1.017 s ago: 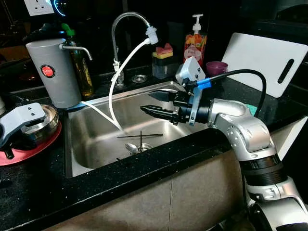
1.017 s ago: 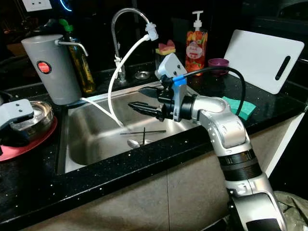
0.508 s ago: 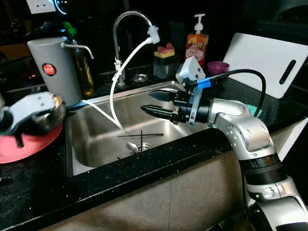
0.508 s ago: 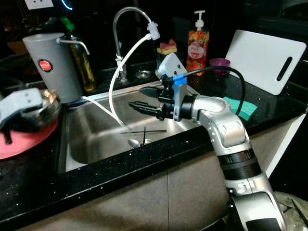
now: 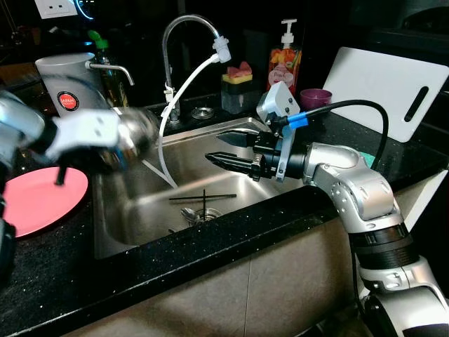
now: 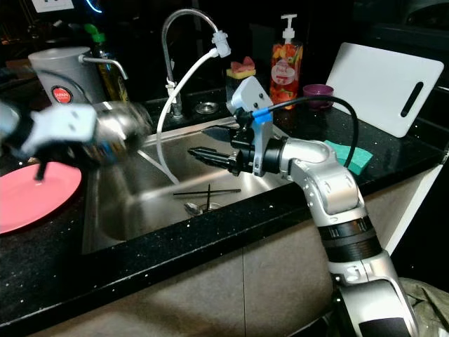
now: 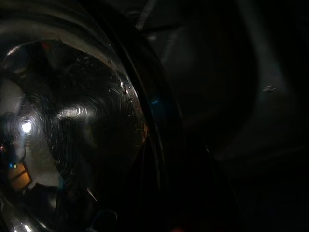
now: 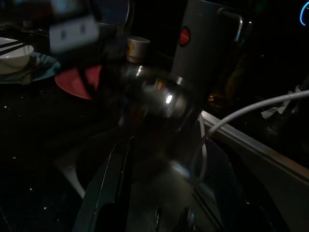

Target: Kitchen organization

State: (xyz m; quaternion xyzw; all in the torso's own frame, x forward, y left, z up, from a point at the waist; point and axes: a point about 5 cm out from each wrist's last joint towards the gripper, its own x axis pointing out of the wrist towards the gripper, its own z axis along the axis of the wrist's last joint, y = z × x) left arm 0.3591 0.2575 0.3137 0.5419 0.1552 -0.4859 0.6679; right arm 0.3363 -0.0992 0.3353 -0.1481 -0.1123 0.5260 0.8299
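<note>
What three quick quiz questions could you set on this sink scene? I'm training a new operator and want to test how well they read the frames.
1. True or false: the pink plate has a bowl sitting on it.
2. What is the left gripper carrying? A) steel bowl B) soap bottle C) cutting board
3. Fill in: the right gripper hangs open above the ____.

Key: 1 false, 2 A, 3 sink.

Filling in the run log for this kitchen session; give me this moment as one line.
left gripper: carrying steel bowl toward sink | right gripper: open above sink | pink plate: bare on counter
</note>
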